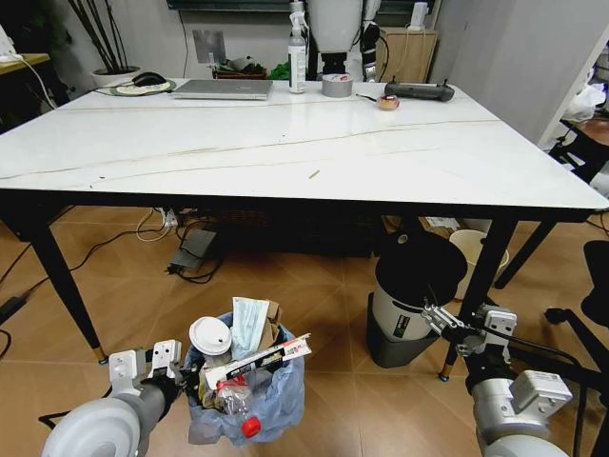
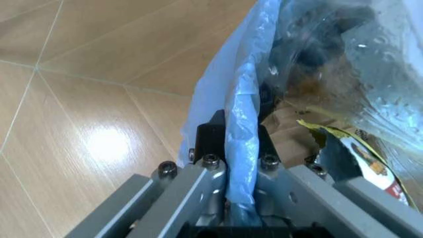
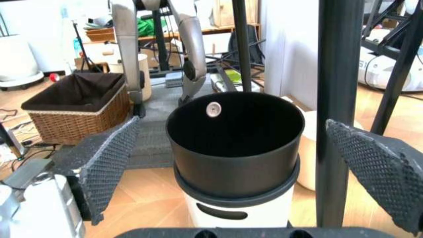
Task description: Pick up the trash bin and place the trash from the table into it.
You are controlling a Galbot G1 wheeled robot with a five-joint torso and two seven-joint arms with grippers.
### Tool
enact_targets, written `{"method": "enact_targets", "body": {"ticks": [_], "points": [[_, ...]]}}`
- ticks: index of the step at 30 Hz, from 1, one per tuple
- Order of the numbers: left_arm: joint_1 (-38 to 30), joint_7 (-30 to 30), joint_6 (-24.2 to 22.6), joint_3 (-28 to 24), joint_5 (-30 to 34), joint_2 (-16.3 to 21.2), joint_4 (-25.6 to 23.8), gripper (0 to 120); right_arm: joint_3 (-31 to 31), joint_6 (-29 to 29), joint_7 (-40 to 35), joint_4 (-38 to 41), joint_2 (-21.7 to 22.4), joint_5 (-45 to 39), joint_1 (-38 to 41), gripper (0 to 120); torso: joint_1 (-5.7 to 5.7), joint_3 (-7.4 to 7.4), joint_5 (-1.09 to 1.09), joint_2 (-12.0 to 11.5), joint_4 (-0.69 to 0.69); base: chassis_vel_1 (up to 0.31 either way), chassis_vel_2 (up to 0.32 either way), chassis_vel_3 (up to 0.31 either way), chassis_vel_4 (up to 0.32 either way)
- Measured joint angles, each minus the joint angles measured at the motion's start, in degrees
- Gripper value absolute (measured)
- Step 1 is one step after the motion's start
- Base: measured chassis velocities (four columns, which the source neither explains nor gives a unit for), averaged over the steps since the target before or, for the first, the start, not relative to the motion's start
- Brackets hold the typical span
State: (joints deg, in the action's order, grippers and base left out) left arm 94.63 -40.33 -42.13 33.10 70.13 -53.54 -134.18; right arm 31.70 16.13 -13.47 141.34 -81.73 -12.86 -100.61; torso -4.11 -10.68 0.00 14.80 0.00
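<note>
Head view: the left gripper point(image 1: 181, 379) is low by the floor, pinched tight on the blue bag rim of the trash bin point(image 1: 249, 395), which is full of trash point(image 1: 238, 347). The white table point(image 1: 285, 143) stands behind. The right gripper point(image 1: 447, 322) hangs wide apart near a black-topped bin point(image 1: 414, 295).

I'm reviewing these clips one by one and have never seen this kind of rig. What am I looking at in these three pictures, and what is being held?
A wheeled two-armed robot films itself. The head camera looks down at a white table bearing a laptop, a bottle and a tape roll. On the floor stands the trash bin, full of litter: a cup, wrappers, a crushed bottle. The left gripper pinches the bin's blue bag at its rim; the left wrist camera shows that bag clamped between the fingers. The right gripper hangs open and empty beside a larger grey-white bin, which its wrist camera faces.
</note>
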Motion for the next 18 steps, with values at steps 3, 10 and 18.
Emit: {"method": "enact_targets", "body": {"ticks": [3,10,18], "points": [[0.13,0.34,0.00,0.03,-0.40,-0.07,0.23,0,0.00,-0.04,0.01,0.00,-0.07,0.07,-0.04,100,0.13,0.36,0.00,-0.49,0.00,0.000,0.000,0.000,0.000],[0.41,1.25,0.00,0.43,-1.33,-0.14,0.66,0,-0.05,-0.11,0.14,0.00,-0.34,0.27,0.11,100,0.49,1.46,0.00,-1.94,0.00,0.000,0.000,0.000,0.000],[0.98,2.35,0.00,0.48,-2.92,-0.33,1.16,0,-0.07,-0.28,0.22,0.06,-0.41,0.55,0.04,100,0.94,2.75,0.00,-3.68,0.00,0.000,0.000,0.000,0.000]]}}
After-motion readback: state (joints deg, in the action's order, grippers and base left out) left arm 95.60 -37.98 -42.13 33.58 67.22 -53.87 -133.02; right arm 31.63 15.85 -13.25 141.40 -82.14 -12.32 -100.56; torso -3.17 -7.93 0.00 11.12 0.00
